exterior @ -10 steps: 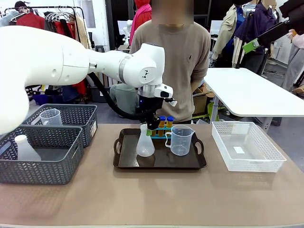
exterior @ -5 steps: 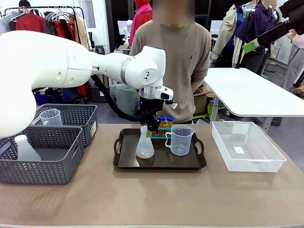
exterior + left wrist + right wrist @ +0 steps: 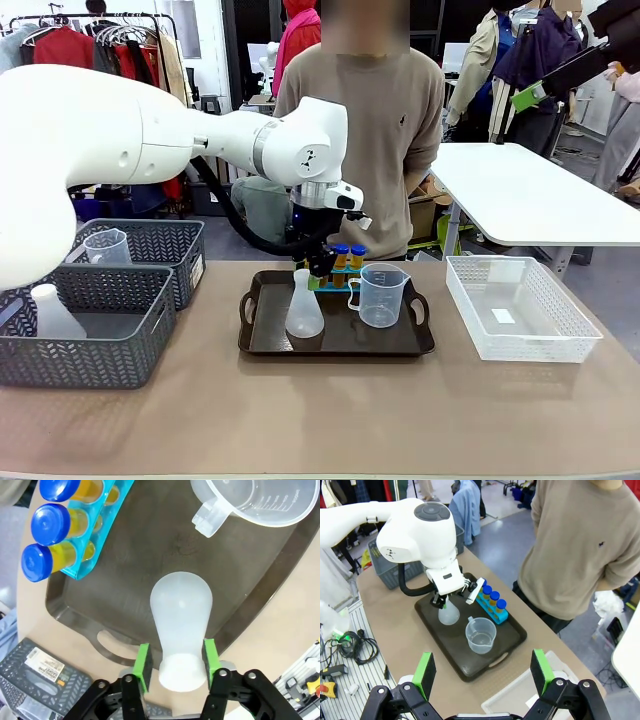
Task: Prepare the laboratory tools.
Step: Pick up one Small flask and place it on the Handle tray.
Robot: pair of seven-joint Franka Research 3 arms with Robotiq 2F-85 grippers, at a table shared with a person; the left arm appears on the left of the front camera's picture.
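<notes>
The frosted white conical flask [image 3: 304, 312] stands upright at the left of the dark brown tray [image 3: 262, 338]. The left gripper [image 3: 174, 660] straddles its neck, pads slightly apart. The right gripper [image 3: 483, 672] is spread wide, empty.

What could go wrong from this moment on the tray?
The left gripper has its pads beside the neck of the conical flask; lifting off-centre might tip the flask. The measuring beaker and the amber tubes stand close by on the tray, so a sideways swing may knock them.
</notes>
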